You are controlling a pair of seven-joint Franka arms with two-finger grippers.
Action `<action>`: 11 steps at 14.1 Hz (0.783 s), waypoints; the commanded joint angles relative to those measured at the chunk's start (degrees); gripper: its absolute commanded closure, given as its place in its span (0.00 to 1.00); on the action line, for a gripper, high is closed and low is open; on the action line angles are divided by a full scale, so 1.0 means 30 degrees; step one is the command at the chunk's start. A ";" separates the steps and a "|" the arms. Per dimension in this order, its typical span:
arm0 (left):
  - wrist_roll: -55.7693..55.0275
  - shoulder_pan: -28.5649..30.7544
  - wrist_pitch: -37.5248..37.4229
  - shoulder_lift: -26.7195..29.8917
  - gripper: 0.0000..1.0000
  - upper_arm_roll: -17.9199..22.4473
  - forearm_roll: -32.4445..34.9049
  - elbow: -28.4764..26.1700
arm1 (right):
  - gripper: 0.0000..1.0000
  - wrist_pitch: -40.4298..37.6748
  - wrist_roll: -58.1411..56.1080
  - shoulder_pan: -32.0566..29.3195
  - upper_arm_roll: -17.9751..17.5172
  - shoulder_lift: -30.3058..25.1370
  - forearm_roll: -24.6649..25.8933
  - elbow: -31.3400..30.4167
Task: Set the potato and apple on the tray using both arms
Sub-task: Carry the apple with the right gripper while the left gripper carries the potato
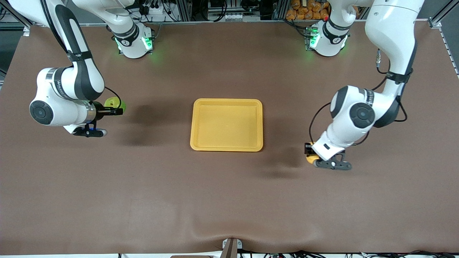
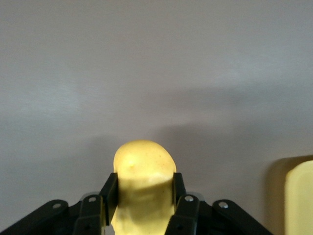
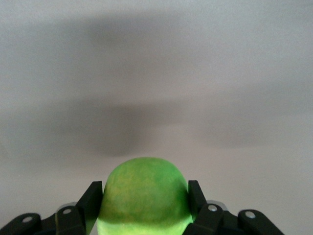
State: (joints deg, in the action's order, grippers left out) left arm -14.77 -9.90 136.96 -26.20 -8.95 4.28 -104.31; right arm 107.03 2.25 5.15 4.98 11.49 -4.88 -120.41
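Note:
The yellow-orange tray [image 1: 226, 146] lies in the middle of the table and holds nothing. My left gripper [image 1: 309, 152] is shut on the yellow potato [image 1: 312, 157] and holds it over the mat, beside the tray toward the left arm's end. In the left wrist view the potato [image 2: 144, 156] sits between the fingers of the left gripper [image 2: 144, 180], with the tray's corner [image 2: 299, 196] at the edge. My right gripper [image 1: 117, 110] is shut on the green apple [image 1: 114, 103], over the mat toward the right arm's end. The right wrist view shows the apple [image 3: 144, 171] in the right gripper [image 3: 145, 188].
The brown mat [image 1: 229, 200] covers the table. The two arm bases [image 1: 134, 43] [image 1: 328, 39] stand at the edge farthest from the front camera. Cables and bagged goods lie past that edge.

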 commanded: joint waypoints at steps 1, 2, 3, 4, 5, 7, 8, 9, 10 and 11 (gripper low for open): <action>-0.2245 -0.1411 -0.0507 -0.0142 1.00 0.0052 0.0244 0.0493 | 1.00 -0.0344 0.0188 -0.0134 -0.0137 -0.0287 -0.0307 0.0321; -0.3211 -0.1881 -0.0507 -0.0172 1.00 0.0052 0.0244 0.0551 | 1.00 -0.0344 0.0275 -0.0105 -0.0166 -0.0287 -0.0307 0.0381; -0.4148 -0.2321 -0.0507 -0.0172 1.00 0.0052 0.0244 0.0610 | 1.00 -0.0344 0.0566 -0.0047 -0.0166 -0.0287 -0.0336 0.0381; -0.4651 -0.2847 -0.0507 -0.0172 1.00 0.0052 0.0244 0.0639 | 1.00 -0.0315 0.0714 -0.0017 -0.0166 -0.0287 -0.0482 0.0381; -0.4917 -0.3345 -0.0507 -0.0172 1.00 0.0023 0.0244 0.0639 | 1.00 -0.0315 0.0715 0.0012 -0.0166 -0.0287 -0.0831 0.0381; -0.6231 -0.4081 -0.0537 -0.0347 1.00 0.0052 0.0214 0.0639 | 1.00 -0.0315 0.0744 0.0012 -0.0195 -0.0258 -0.1361 0.0323; -0.6876 -0.4344 -0.0537 -0.0435 1.00 0.0052 0.0243 0.0697 | 1.00 -0.0315 0.0744 0.0012 -0.0195 -0.0228 -0.1420 0.0323; -0.7521 -0.4811 -0.0537 -0.0581 1.00 0.0052 0.0244 0.0988 | 1.00 -0.0315 0.0802 0.0012 -0.0195 -0.0228 -0.1450 0.0323; -0.8368 -0.5279 -0.0653 -0.0728 1.00 0.0052 0.0244 0.1165 | 1.00 -0.0315 0.0919 0.0041 -0.0195 -0.0228 -0.1537 0.0294; -0.9421 -0.5864 -0.0770 -0.0961 1.00 0.0110 0.0244 0.1312 | 1.00 -0.0315 0.1007 0.0100 -0.0224 -0.0199 -0.1741 0.0264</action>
State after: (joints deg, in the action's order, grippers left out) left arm -37.88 -24.63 136.44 -27.30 -9.16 4.28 -103.08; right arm 106.94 4.03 5.28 4.56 11.50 -8.58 -119.54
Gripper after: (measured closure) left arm 0.520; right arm 0.238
